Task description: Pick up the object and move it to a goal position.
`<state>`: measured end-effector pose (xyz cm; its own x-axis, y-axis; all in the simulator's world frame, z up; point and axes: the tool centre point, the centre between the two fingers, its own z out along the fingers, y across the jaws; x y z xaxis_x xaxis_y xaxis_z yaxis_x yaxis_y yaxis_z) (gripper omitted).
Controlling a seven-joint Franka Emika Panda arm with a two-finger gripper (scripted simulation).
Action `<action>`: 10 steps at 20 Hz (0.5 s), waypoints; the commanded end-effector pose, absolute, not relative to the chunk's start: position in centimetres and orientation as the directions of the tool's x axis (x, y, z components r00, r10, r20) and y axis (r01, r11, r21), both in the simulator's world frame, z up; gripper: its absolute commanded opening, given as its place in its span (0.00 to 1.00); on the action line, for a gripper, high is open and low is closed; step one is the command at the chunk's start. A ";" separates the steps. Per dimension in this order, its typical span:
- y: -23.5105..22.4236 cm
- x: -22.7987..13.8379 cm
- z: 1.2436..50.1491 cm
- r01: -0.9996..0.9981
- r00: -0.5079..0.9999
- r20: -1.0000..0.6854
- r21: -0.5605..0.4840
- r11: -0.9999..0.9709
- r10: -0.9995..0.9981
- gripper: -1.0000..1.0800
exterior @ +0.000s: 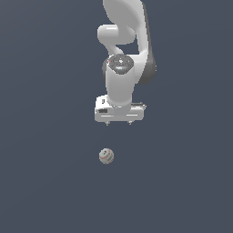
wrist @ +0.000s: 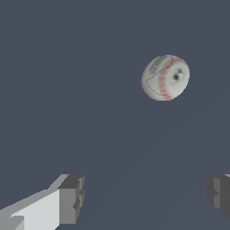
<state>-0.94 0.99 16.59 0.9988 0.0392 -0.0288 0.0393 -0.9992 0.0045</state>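
Note:
The object is a small off-white ball (exterior: 106,156) with reddish seam marks, lying on the dark grey floor. In the wrist view the ball (wrist: 165,77) shows apart from the fingers, with nothing touching it. My gripper (exterior: 118,123) hangs from the white arm, above and behind the ball, a little to the exterior view's right of it. The gripper (wrist: 143,197) is open and empty, its two fingertips (wrist: 72,197) wide apart.
The plain dark grey floor (exterior: 45,182) fills both views. The white arm (exterior: 123,59) rises behind the gripper. No goal marker shows.

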 end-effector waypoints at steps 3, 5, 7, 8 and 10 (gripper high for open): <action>1.3 -0.9 16.7 0.039 0.999 -0.027 0.002 -0.999 0.039 0.96; 2.1 -0.8 16.9 0.040 0.999 -0.020 -0.004 -0.999 0.040 0.96; 3.3 -0.7 17.1 0.044 0.999 -0.012 -0.013 -0.999 0.044 0.96; 3.8 -0.7 17.3 0.047 0.999 -0.009 -0.016 -0.999 0.047 0.96; 4.4 -0.8 17.4 0.054 0.999 -0.005 -0.020 -0.998 0.054 0.96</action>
<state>-0.75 3.84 17.28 0.9987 0.0503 -0.0088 0.0501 -0.9986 -0.0163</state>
